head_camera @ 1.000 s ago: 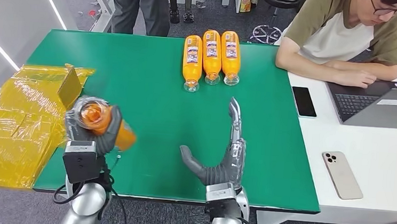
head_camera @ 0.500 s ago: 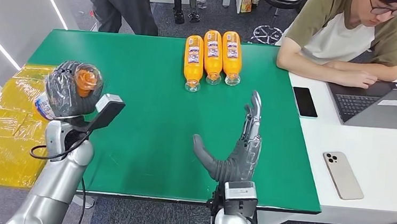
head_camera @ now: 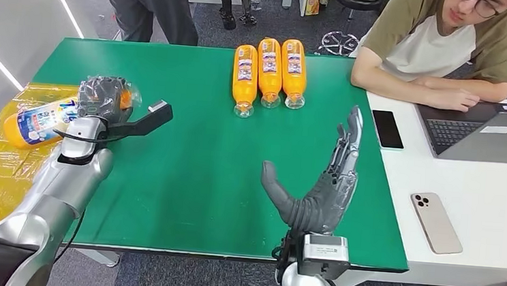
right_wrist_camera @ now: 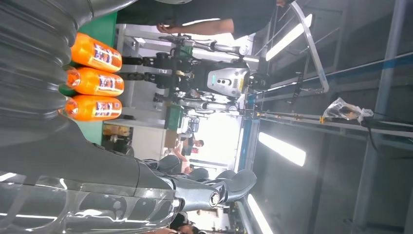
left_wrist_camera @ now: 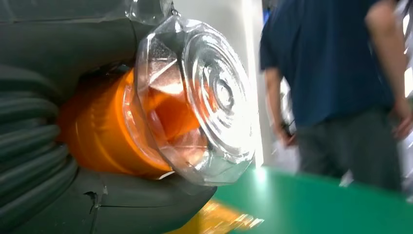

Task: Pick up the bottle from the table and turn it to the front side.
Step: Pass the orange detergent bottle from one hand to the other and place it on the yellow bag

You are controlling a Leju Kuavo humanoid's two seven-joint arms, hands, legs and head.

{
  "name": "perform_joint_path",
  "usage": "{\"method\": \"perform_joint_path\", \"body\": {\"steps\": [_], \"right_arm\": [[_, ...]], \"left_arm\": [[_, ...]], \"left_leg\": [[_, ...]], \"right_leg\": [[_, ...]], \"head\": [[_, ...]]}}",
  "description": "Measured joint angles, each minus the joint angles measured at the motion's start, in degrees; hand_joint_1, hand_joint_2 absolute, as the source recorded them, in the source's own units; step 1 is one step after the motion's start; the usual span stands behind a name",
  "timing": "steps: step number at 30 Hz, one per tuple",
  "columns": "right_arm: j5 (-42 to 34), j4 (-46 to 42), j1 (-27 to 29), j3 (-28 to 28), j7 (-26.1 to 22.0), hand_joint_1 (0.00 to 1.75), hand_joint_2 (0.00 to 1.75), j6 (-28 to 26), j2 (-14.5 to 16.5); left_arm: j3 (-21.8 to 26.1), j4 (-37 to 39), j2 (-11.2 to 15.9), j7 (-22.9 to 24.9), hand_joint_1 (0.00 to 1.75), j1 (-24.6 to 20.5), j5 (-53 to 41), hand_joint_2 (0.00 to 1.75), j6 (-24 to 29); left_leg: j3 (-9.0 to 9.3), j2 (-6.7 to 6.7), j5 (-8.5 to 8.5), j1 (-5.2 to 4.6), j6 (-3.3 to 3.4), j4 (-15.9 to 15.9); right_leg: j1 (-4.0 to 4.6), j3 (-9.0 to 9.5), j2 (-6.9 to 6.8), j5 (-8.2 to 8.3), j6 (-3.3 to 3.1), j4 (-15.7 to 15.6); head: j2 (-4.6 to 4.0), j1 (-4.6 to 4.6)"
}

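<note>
Orange juice bottle (head_camera: 34, 120) lies sideways in the left hand (head_camera: 106, 97), gripped near its clear cap and lifted over the green table's (head_camera: 187, 172) left edge. Right hand (head_camera: 322, 189) hovers above the table, fingers spread, holding nothing. Three more bottles (head_camera: 268, 72) lie side by side at the far edge.

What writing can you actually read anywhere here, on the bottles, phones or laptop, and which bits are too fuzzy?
Only "Lenovo" on the laptop reads clearly.
Held bottle in the left hand: blue-and-white label, print too blurred to read.
Three bottles on the table: label print too small.
Laptop: the rest too small.
Black phone and beige phone: no text visible.
Right hand holds nothing and bears no lettering.
</note>
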Motion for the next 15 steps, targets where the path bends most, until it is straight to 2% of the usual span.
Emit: {"method": "perform_joint_path", "body": {"steps": [5, 12, 13, 15], "right_arm": [[-0.5, -0.3, 0.0, -0.1, 0.7, 0.0, 1.75, 0.0, 0.0], [-0.5, -0.3, 0.0, -0.1, 2.2, 0.0, 1.75, 0.0, 0.0], [-0.5, -0.3, 0.0, 0.0, 2.5, 0.0, 1.75, 0.0, 0.0], [-0.7, -0.3, 0.0, 0.1, 2.7, 0.0, 1.75, 0.0, 0.0]], "left_arm": [[-1.4, 2.3, 2.0, -1.1, 1.75, 1.0, -1.0, 1.75, -3.4], [-2.3, 3.6, 2.9, -1.3, 1.75, 2.7, -0.1, 1.75, -8.1], [-2.3, 3.8, 3.0, -1.3, 1.71, 3.2, 0.0, 1.75, -8.5], [-2.4, 4.1, 3.3, -1.9, 1.19, 4.4, 0.1, 1.75, -9.0]], "left_leg": [[0.0, -0.01, 0.0, 0.01, -0.01, 0.0], [0.0, -0.01, 0.0, -0.01, -0.01, 0.0], [-0.01, -0.01, 0.0, -0.01, -0.01, 0.0], [-0.01, -0.01, 0.0, -0.01, -0.01, 0.0]], "right_leg": [[0.0, -0.01, -0.01, -0.01, 0.0, 0.0], [0.0, 0.0, -0.03, -0.01, 0.0, 0.0], [0.0, 0.0, -0.03, -0.01, 0.0, 0.0], [0.0, -0.01, -0.02, -0.01, 0.0, 0.0]], "head": [[0.0, 0.0], [0.0, 0.01], [0.0, 0.01], [0.0, 0.01]]}}
